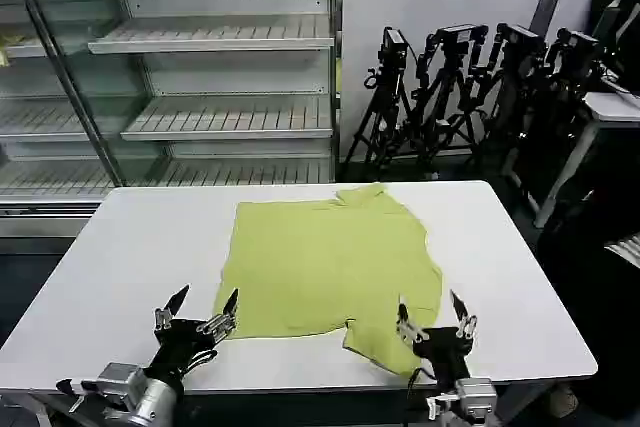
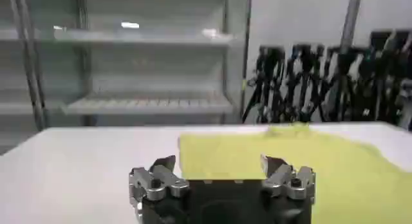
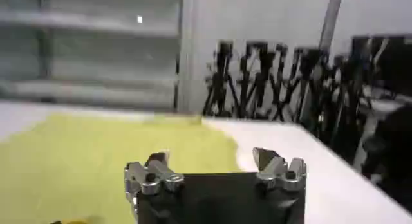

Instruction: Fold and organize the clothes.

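— Left claw [image 1: 203, 311] first: where does it stand?
— At the near edge of the table [image 1: 130, 247], spread wide and grasping nothing, just off the near left corner of the lime shirt [image 1: 330, 262].
— And the shirt itself?
— Lying mid-table, mostly flat, collar toward the right. It looks thin, light and limp, so a pinch at the hem corners seems best.
— The right claw [image 1: 435, 318]?
— Released too, hovering over the shirt's near right corner.
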`<act>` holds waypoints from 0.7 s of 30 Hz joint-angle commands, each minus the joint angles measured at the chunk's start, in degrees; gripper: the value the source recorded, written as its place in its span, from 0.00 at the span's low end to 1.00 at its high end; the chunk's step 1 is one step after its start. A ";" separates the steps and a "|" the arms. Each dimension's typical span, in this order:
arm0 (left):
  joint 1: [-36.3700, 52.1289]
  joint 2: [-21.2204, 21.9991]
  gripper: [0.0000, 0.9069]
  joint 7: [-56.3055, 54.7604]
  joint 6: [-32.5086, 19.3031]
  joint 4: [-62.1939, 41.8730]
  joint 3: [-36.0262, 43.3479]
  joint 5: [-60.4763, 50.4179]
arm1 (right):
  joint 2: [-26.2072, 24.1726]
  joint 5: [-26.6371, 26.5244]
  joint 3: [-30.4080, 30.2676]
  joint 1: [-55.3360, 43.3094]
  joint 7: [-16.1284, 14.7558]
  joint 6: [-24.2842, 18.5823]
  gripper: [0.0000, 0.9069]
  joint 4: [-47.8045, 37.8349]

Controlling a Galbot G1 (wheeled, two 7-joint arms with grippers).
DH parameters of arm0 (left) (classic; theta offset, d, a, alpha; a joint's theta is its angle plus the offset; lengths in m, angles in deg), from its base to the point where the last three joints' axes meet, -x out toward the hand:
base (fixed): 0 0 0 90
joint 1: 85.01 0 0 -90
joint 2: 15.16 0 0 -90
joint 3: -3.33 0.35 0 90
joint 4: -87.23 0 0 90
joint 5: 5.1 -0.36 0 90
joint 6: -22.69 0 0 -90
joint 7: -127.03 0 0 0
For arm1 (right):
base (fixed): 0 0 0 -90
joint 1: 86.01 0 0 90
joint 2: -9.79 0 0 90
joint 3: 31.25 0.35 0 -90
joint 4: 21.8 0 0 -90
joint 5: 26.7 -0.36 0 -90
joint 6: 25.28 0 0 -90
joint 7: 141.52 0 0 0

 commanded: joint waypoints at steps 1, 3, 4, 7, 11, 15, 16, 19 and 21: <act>1.73 -0.41 1.00 -1.41 3.88 -5.83 2.65 -0.64 | 0.23 0.90 -2.58 2.76 1.00 4.74 1.00 -1.89; 1.94 -0.20 1.00 -1.54 3.88 -6.27 3.03 -0.72 | 0.10 1.11 -2.77 3.61 0.87 4.60 1.00 -1.77; 1.96 -0.12 1.00 -1.57 3.88 -6.50 3.19 -0.75 | 0.09 1.19 -2.78 3.88 0.87 4.57 1.00 -1.89; 1.93 0.13 1.00 -1.64 3.89 -6.83 3.66 -1.01 | 0.05 1.44 -2.90 4.13 1.00 4.51 1.00 -2.31; 1.74 0.34 1.00 -1.81 3.92 -7.27 4.13 -1.32 | 0.27 1.62 -3.42 4.30 1.36 4.71 1.00 -2.40; 1.56 0.85 1.00 -3.15 3.93 -7.92 4.52 -1.27 | 0.63 1.31 -3.75 4.19 2.11 4.55 1.00 -3.03; 1.47 1.03 1.00 -3.61 3.95 -8.07 4.66 -1.21 | 0.71 0.97 -3.87 4.19 2.32 4.54 1.00 -3.09; 1.65 1.40 1.00 -4.18 3.93 -8.75 4.86 -1.14 | 0.83 0.42 -4.00 4.07 2.54 4.59 1.00 -3.15; 1.93 1.48 1.00 -4.53 3.93 -9.15 4.85 -0.96 | 0.85 -0.04 -4.00 3.96 2.63 4.67 1.00 -3.17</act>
